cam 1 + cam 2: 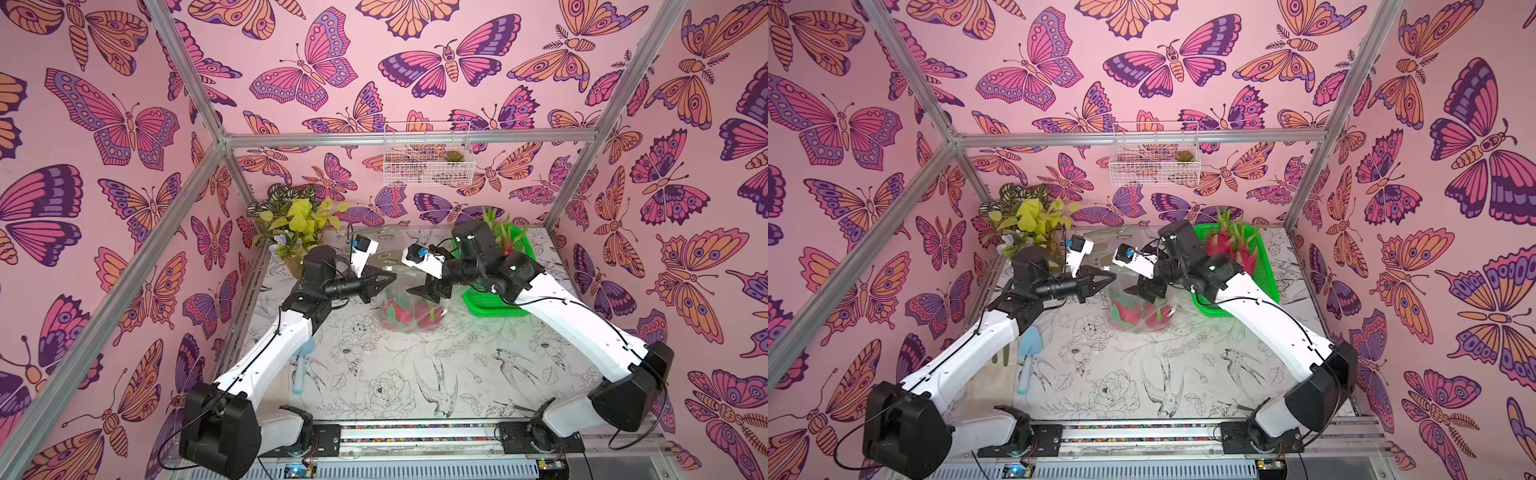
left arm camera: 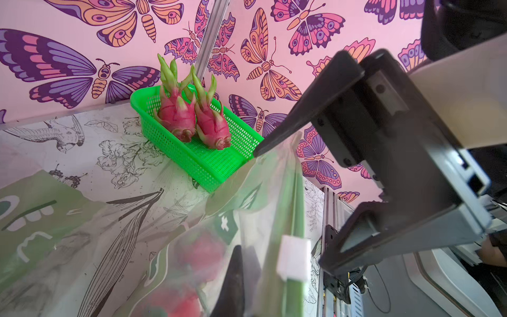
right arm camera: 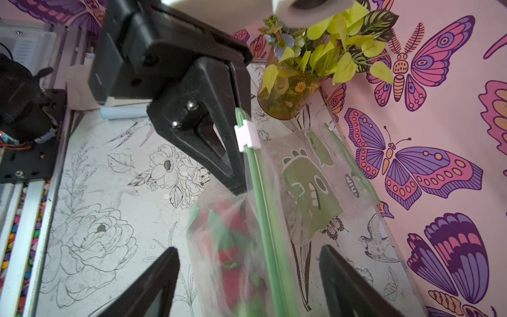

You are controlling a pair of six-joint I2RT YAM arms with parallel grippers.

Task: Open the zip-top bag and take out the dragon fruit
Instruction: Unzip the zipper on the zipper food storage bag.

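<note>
At bag [image 1: 411,311] rim, left jaws clamped, right jaws wide

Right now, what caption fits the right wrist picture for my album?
The left fingers pinch the bag upright; open right fingers flank it, dragon fruit inside.

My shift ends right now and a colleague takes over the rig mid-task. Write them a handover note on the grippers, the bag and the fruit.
Left gripper: shut on the top edge of the clear zip-top bag, beside its white slider.
Right gripper: open at the green zip track, holding nothing.
Fruit: two magenta dragon fruits stand in the green perforated basket; red fruit shows inside the held bag.
Done: two fruits in the basket.
Left: I cannot tell whether the zip is parted. Open it if needed, then lift out the bagged fruit.
</note>
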